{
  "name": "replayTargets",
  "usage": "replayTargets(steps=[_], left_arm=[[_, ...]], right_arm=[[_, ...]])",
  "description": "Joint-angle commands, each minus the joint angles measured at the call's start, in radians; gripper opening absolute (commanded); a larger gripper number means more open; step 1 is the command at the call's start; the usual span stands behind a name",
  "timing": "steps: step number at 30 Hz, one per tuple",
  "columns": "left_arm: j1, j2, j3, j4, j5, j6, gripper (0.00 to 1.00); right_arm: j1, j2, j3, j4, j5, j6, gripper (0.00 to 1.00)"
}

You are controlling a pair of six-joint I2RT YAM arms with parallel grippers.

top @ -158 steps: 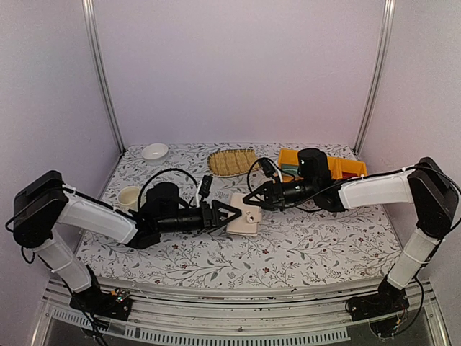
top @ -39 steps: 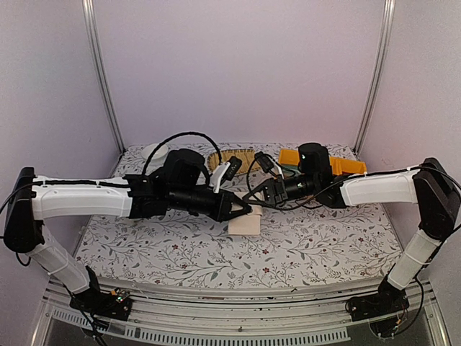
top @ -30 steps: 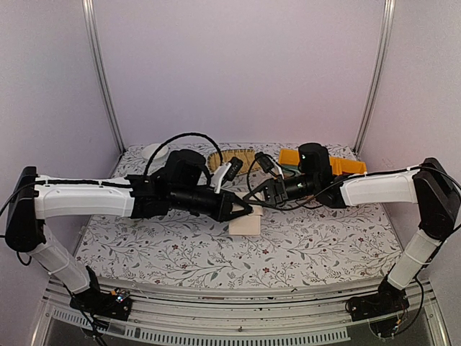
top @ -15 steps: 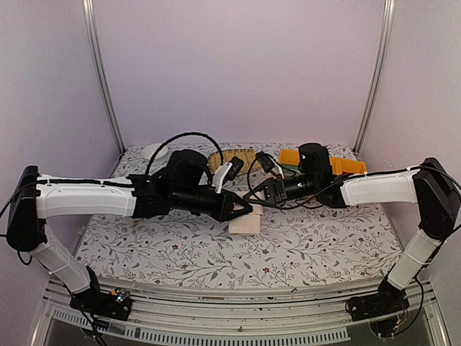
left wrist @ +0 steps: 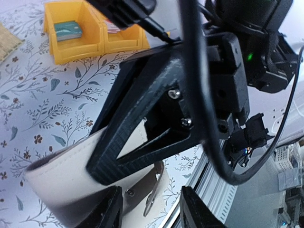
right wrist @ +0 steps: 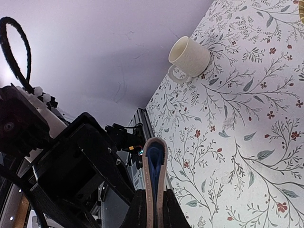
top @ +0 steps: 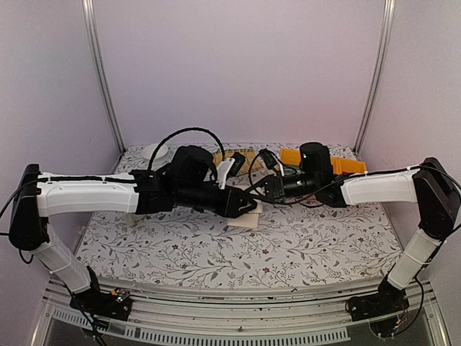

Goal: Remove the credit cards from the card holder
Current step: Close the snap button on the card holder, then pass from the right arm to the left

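The beige card holder point(top: 245, 219) hangs folded over the table's middle, its spine clamped in my right gripper point(top: 259, 197). In the right wrist view my right gripper point(right wrist: 154, 210) is shut on the card holder point(right wrist: 147, 183), seen edge-on, and the edge of a light blue credit card point(right wrist: 156, 164) shows inside the fold. My left gripper point(top: 249, 207) meets it from the left. In the left wrist view my left gripper point(left wrist: 152, 211) stands open around the card holder's point(left wrist: 61, 173) snap flap, with one of the right gripper's black fingers point(left wrist: 137, 118) across the holder.
Yellow bins point(top: 340, 165) point(left wrist: 76, 35) holding flat items stand at the back right, and a straw mat point(top: 236, 160) lies behind the grippers. A white bowl point(top: 153, 150) sits at the back left. A cream cup point(right wrist: 190, 54) stands under the left arm.
My left gripper has gone from shut to open and pushed slightly right. The right gripper keeps its grip on the holder, which sits a little higher.
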Motion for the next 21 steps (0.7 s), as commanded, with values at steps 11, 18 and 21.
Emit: replayTargets(steps=[11,18,21], left_arm=[[0.177,-0.265,-0.29,0.257,0.16,-0.015,0.87],[0.186,-0.243,-0.426,0.51,0.297,-0.15,0.92],[0.176,-0.194,-0.465,0.646,0.348,-0.215,0.91]], right_arm=[[-0.008,-0.006,0.026,0.052,-0.158,0.038,0.01],[-0.009,-0.002,0.044,0.081,-0.196,0.073,0.01],[-0.01,0.014,0.056,0.111,-0.218,0.12,0.01]])
